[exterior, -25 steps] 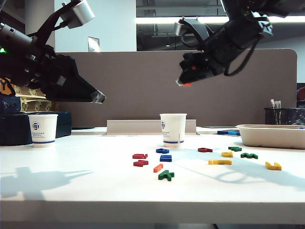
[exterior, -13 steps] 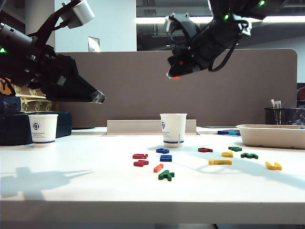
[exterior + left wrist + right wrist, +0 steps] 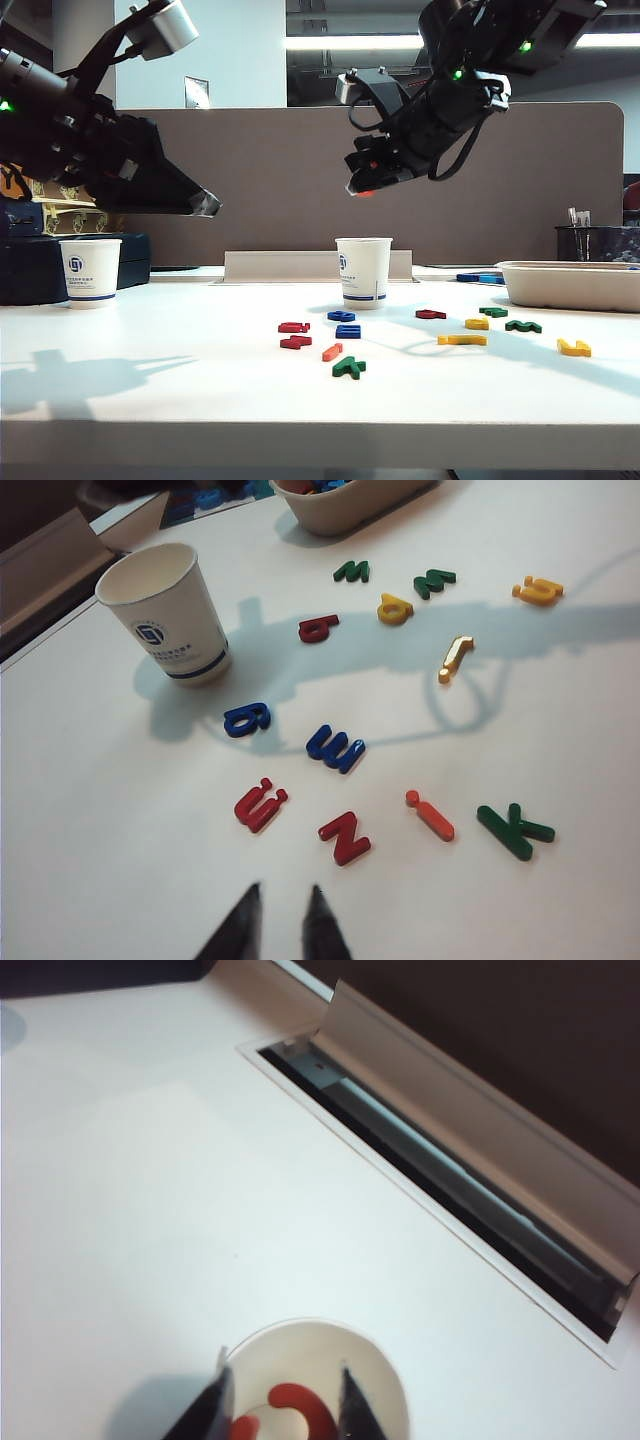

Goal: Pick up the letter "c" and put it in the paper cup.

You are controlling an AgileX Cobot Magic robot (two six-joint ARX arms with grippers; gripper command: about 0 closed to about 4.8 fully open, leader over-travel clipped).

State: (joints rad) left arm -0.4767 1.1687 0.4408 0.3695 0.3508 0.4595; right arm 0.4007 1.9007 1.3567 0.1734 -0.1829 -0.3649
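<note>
**Table (image 3: 150, 390), white, seen from the front edge; items listed front to back**

1. Green letter k (image 3: 348, 367), flat, nearest the front edge.
2. Orange-red bar piece (image 3: 332, 351), just beyond the k at its 11 o'clock.
3. Two dark red letters (image 3: 295, 342), one behind the other, at 9 o'clock of the bar piece.
4. Two blue letters (image 3: 348, 331), at 12 o'clock of the bar piece, between it and the paper cup.
5. Loose group at 3 o'clock of the blue letters: yellow pieces (image 3: 461, 340), green pieces (image 3: 522, 326) and one dark red piece (image 3: 430, 314). All lie flat and apart.
6. Paper cup (image 3: 363, 272), upright, mouth open, mid-table behind the blue letters. Its blue logo shows only at its left edge.
7. Second cup (image 3: 90, 272), upright, logo facing front, far out at 9 o'clock of the first.
8. Shallow tray (image 3: 570, 285), far out at 3 o'clock of the paper cup.
9. Cable slot with raised flap (image 3: 470, 1150), behind the paper cup.
10. Grey partition (image 3: 280, 180), at the back.

**Above the table**

- Right gripper (image 3: 365, 187) hangs in the air at 12 o'clock of the paper cup, well clear of its rim (image 3: 300, 1323). Its jaws are clamped on the letter "c" (image 3: 295, 1400). The letter shows between the fingers (image 3: 213, 1408), directly over the cup's mouth. It is not in the cup.
- Left gripper (image 3: 282, 925) is raised over the left half of the table, above and to 2 o'clock of the second cup. Its jaws stand slightly apart, with nothing between them.
</note>
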